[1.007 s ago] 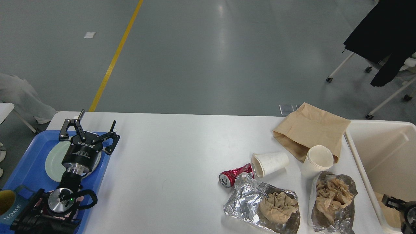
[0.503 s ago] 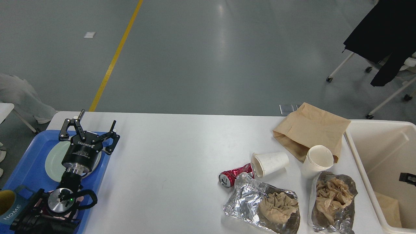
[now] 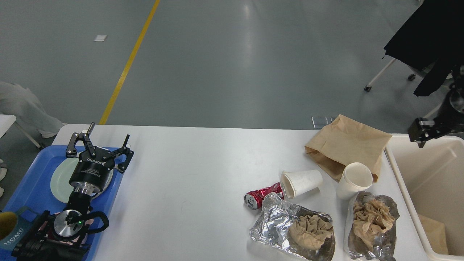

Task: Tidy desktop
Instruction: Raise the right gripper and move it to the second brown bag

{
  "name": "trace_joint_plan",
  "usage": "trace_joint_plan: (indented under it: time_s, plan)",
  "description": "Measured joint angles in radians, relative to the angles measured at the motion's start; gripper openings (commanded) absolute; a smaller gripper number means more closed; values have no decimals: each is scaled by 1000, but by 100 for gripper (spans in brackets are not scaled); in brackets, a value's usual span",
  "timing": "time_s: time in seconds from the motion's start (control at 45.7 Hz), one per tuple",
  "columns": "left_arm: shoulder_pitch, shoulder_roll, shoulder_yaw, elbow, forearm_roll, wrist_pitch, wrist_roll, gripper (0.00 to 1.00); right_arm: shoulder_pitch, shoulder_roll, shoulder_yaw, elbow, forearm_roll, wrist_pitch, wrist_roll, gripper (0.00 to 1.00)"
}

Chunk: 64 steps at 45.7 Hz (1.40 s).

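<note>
There is one white desktop (image 3: 188,170). On it are two white paper cups, one lying on its side (image 3: 301,183) and one upright (image 3: 354,180). There is one red can (image 3: 261,195) and one brown paper bag (image 3: 346,145). There are two sheets of foil (image 3: 275,221) (image 3: 375,243), each with one crumpled brown napkin. At the left is one blue tray (image 3: 30,188) with one pale plate (image 3: 59,179) and one mug (image 3: 11,230). At the right is one cream bin (image 3: 427,174).

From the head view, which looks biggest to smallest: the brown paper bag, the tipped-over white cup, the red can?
Largest to smallest:
1. brown paper bag
2. tipped-over white cup
3. red can, though the cup and foil partly hide it.
</note>
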Motion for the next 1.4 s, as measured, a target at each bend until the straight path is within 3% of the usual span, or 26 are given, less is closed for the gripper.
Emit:
trace_joint_plan:
  time_s: [0.153, 0.35, 0.481, 0.766, 0.985, 1.16, 1.401]
  plan:
    - [0, 0, 0, 0, 0, 0, 0, 97, 184, 65, 56, 132, 3, 108, -1, 100]
    - [0, 0, 0, 0, 0, 0, 0, 97, 405, 65, 187, 366, 3, 112, -1, 100]
    - [0, 0, 0, 0, 0, 0, 0, 97, 432, 59, 269, 443, 5, 96, 0, 100]
    - [0, 0, 0, 0, 0, 0, 0, 97, 373, 47, 258, 435, 24, -34, 1, 100]
    - [0, 0, 0, 0, 0, 0, 0, 97, 198, -49, 192, 277, 163, -144, 1, 100]
    - [0, 0, 0, 0, 0, 0, 0, 97, -52, -99, 174, 29, 281, -217, 1, 100]
    - [0, 0, 0, 0, 0, 0, 0, 97, -501, -170, 464, -359, 288, -230, 1, 100]
